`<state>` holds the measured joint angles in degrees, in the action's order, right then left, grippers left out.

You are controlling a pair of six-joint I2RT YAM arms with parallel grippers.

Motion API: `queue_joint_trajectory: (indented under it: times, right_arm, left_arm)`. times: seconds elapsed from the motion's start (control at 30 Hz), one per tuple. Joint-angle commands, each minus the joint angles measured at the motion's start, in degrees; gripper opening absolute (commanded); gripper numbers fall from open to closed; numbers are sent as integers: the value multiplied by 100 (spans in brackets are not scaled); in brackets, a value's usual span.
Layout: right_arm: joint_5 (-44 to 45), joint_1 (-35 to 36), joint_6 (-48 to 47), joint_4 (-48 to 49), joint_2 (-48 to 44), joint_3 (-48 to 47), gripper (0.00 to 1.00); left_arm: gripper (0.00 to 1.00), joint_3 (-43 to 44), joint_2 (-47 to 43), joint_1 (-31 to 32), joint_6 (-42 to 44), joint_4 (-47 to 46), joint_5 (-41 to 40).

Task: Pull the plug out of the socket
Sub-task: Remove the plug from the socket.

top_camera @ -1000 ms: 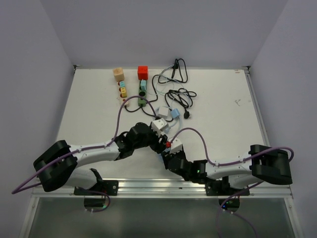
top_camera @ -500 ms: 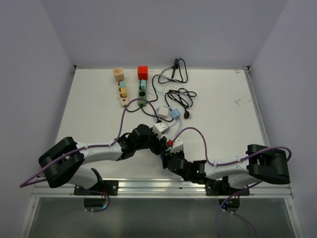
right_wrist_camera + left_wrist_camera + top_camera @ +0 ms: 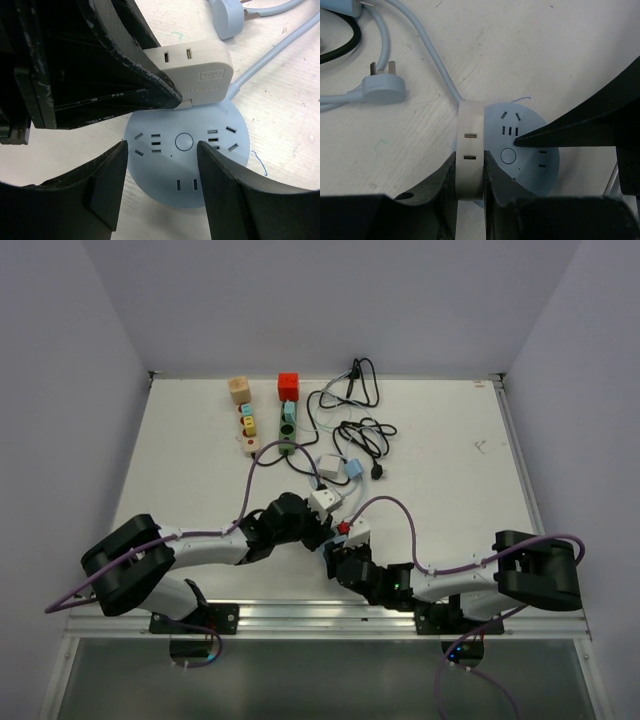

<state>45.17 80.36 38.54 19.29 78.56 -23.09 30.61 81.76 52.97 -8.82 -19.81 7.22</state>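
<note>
My left end effector point(image 3: 469, 170) is pinching the cream plug point(image 3: 471, 142), which stands on the rim of the round blue socket point(image 3: 527, 160) and looks seated there. My right end effector point(image 3: 162, 167) is spread over the socket's face, with 1 finger pointing down beside the socket's centre button. I judge the main risk is the socket lifting off the counter point(image 3: 450, 440) with the plug if that finger isn't bearing down, or the plug slipping through the pinch. Compared with 1 second ago, the left end effector has drawn in slightly closer over the socket.
</note>
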Motion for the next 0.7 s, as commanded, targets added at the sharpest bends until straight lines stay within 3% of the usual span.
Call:
queue_joint_trajectory:
  times: [0.0,0.4,0.67]
  right_arm:
    - [-78,33,426,-601,282,-55,61]
    - [264,24,320,-1190,-509,33,62]
    - [-51,41,180,-884,-88,-55,64]
  left_arm:
    - [0,-81,-125,47,38,-392,-221]
    - [0,-152,-546,170,117,-93,-696]
    - [0,-126,-600,170,38,13,-854]
